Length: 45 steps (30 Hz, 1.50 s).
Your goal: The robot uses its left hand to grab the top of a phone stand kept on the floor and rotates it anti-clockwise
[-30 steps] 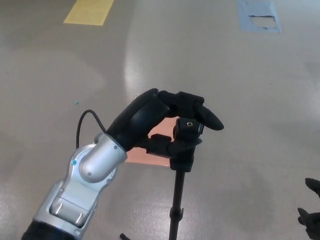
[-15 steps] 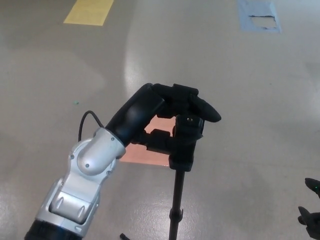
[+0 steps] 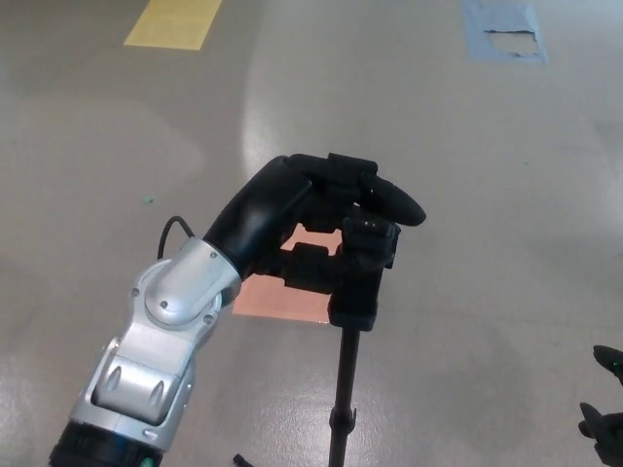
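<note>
Fingers (image 3: 389,199) and thumb of the left hand (image 3: 321,219) clamp the phone stand (image 3: 362,255) top between them, mid-turn; next, twist further anti-clockwise.

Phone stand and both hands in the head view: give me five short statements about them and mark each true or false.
1. The left hand is closed around the top of the phone stand. True.
2. The phone stand lies flat on the floor. False: it stands upright, its pole running down to the picture's bottom edge.
3. The right hand grips the pole. False: it sits at the lower right edge of the view, away from the stand.
4. A pinkish sheet lies on the floor behind the stand. True.
5. The yellow marking on the floor touches the stand. False: it is far off, at the upper left.
</note>
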Tool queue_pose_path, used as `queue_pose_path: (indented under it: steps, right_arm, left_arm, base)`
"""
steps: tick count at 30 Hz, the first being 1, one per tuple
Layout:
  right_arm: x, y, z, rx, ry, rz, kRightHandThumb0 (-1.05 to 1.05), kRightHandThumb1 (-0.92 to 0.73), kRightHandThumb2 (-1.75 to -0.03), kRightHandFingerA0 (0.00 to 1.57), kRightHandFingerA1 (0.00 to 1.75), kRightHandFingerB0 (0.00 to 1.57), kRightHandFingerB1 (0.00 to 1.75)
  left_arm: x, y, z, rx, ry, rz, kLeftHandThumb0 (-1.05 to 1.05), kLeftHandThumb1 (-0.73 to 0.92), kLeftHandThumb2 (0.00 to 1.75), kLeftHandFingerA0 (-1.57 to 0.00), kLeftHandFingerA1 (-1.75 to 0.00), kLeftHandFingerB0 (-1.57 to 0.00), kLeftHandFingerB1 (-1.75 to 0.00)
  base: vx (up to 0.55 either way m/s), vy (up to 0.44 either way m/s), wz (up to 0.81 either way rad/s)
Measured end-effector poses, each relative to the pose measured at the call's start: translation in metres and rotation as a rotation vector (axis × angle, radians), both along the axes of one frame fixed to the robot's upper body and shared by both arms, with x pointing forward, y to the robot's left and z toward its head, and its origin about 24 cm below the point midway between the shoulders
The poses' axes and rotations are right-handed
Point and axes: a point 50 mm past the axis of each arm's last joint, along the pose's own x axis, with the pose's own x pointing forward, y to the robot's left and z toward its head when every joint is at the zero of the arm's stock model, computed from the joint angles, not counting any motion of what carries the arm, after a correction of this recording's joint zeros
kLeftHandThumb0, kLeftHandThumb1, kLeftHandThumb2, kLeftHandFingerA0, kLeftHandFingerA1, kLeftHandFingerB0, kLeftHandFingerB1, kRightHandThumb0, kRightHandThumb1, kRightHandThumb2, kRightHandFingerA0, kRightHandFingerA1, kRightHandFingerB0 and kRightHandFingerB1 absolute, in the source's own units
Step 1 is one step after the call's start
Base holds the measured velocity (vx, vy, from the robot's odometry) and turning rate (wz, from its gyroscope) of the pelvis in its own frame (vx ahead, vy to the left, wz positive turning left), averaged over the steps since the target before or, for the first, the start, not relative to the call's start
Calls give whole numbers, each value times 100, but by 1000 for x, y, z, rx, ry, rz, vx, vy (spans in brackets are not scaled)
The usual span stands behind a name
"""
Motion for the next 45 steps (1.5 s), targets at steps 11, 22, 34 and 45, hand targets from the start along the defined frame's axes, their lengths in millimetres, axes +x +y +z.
queue_pose_path:
  steps: [11, 22, 34, 45]
  right_arm:
    - [0, 0, 0, 0, 0, 1, -38, -84, -67, 72, 48, 14, 30]
    - [0, 0, 0, 1, 0, 3, -38, -84, -67, 71, 48, 14, 29]
    - [3, 1, 2, 2, -5, 8, -40, -85, -68, 72, 48, 13, 29]
    - [9, 3, 7, 2, -22, 15, -40, -85, -66, 72, 47, 15, 29]
  left_arm:
    - [6, 5, 0, -41, 110, 3, -15, 57, 57, -85, -51, -91, -52]
    - [11, 8, 0, -90, 227, 2, -17, 58, 57, -81, -51, -86, -51]
    - [16, 13, 0, -156, 358, 13, -18, 58, 57, -80, -51, -86, -51]
    - [19, 16, -1, -215, 468, 16, -18, 58, 57, -79, -51, -83, -51]
  base:
    - [0, 0, 0]
    - [0, 0, 0]
    - [0, 0, 0]
    - [0, 0, 0]
